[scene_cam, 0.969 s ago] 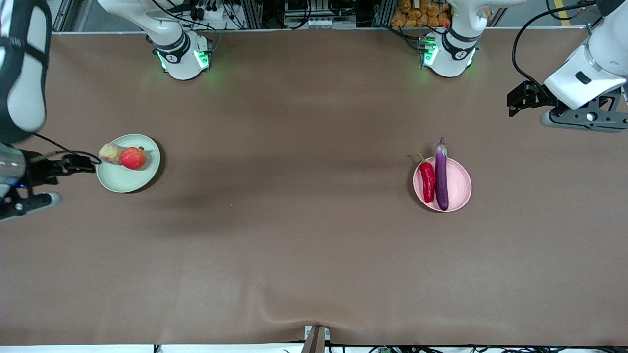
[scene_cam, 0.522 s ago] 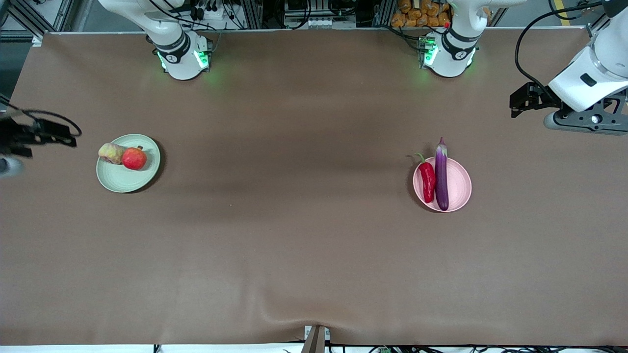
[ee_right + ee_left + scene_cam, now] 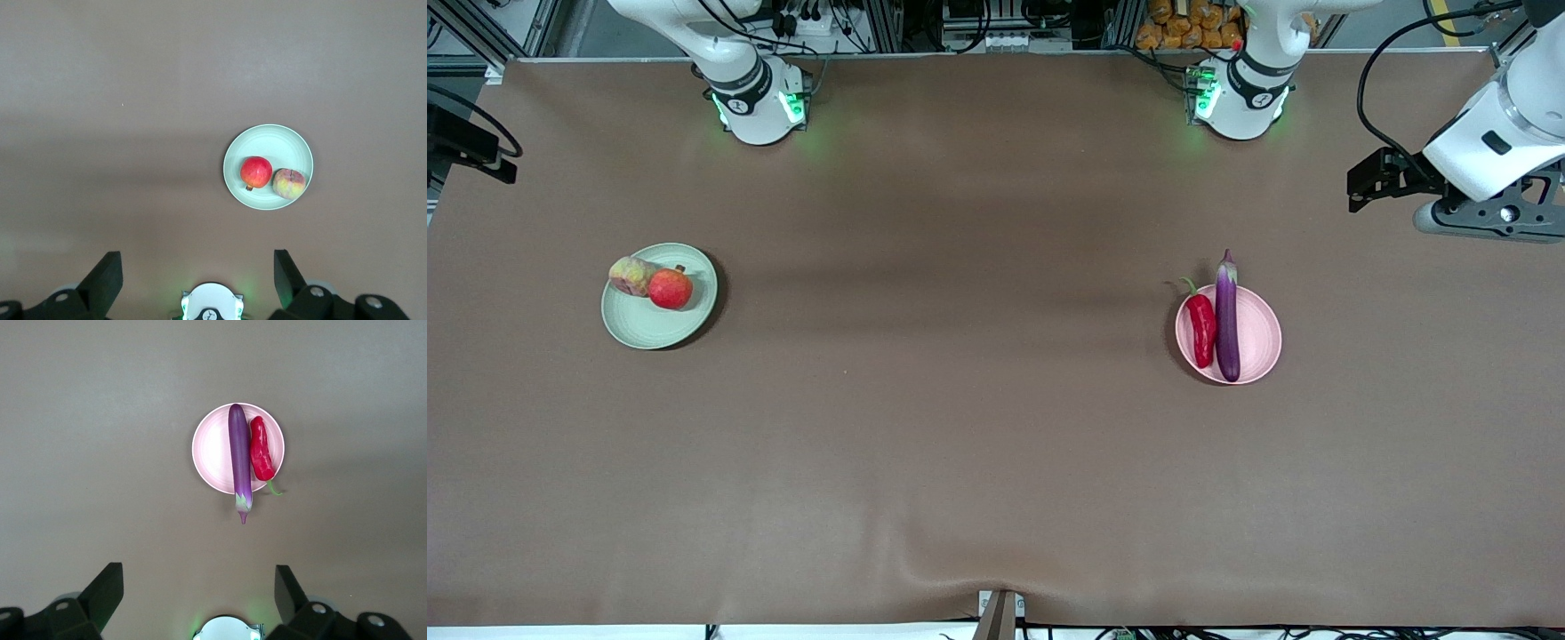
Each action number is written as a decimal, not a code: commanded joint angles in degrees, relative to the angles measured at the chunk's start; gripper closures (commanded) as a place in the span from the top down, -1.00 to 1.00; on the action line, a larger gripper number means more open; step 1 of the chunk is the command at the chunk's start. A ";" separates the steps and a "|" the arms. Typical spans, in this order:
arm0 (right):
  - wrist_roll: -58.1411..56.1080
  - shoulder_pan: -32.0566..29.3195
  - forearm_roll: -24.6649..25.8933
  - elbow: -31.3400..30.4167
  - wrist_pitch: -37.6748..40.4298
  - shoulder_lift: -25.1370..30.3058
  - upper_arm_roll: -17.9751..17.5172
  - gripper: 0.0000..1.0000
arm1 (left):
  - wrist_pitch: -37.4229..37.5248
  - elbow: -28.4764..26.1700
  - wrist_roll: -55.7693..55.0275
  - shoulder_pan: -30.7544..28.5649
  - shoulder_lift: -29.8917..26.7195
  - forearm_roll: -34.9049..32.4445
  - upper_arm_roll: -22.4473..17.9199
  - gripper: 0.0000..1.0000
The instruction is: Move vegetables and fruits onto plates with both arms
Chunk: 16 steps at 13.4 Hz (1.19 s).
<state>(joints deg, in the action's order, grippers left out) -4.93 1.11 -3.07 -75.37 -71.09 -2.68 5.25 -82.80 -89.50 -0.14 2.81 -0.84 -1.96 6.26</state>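
Observation:
The pale green plate point(image 3: 654, 324) lies toward the right arm's end and holds the red pomegranate-like fruit point(image 3: 670, 289) and the yellowish-pink fruit point(image 3: 631, 276), which touch. In the right wrist view the green plate point(image 3: 267, 143) shows with both fruits. The pink plate point(image 3: 1258, 338) lies toward the left arm's end. It holds the purple eggplant point(image 3: 1227, 318) and the red chili point(image 3: 1200, 327) side by side, and the eggplant's stem end overhangs the rim. My left gripper point(image 3: 198, 587) is open and empty, high over the table. My right gripper point(image 3: 198, 267) is open and empty, also high.
In the front view the left arm's hand point(image 3: 1383, 178) hangs at the picture's edge. Only a dark part of the right arm's hand point(image 3: 467, 142) shows at the other edge. Both bases point(image 3: 760, 102) glow green. A brown cloth point(image 3: 978, 427) covers the table.
My right arm has drawn up and away from beside the green plate, toward the picture's edge, and is now mostly out of the front view. The left arm has barely moved. The food has not moved.

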 commanded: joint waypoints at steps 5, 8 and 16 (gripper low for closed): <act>1.93 -0.24 0.61 -9.36 -3.88 5.58 -1.73 1.00 | 0.71 1.26 -0.91 -0.79 -0.30 0.82 0.60 1.00; 3.78 -0.06 0.70 -9.27 -3.53 5.49 -1.73 1.00 | 0.80 1.26 -0.82 -0.79 -0.66 0.73 0.51 1.00; 3.70 0.29 1.31 -8.92 -4.67 5.14 -1.64 1.00 | 0.80 1.26 -0.74 -0.79 -0.57 0.64 0.59 1.00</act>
<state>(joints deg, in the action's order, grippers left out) -2.38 1.30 -3.03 -82.39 -74.54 0.67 4.13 -82.80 -88.72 -0.20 2.69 -1.01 -1.96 6.29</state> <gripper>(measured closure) 0.000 0.000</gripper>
